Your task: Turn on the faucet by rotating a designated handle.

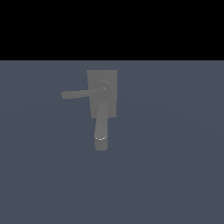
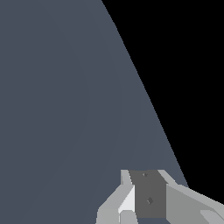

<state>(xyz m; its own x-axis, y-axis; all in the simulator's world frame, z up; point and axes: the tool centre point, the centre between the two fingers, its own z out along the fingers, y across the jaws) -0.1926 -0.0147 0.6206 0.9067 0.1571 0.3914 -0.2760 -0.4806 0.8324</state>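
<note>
The grey faucet stands in the middle of the exterior view, with a flat back plate and a round hub. Its thin straight handle sticks out from the hub toward the exterior view's left. The thicker curved spout runs down toward the camera and ends in a round tip. No arm or gripper shows in the exterior view. In the wrist view only part of my gripper shows, a white finger with a dark grey pad. No faucet shows there, and nothing is seen between the fingers.
A flat blue-grey floor spreads around the faucet, with black background behind it. The wrist view shows the same floor and black beyond its edge.
</note>
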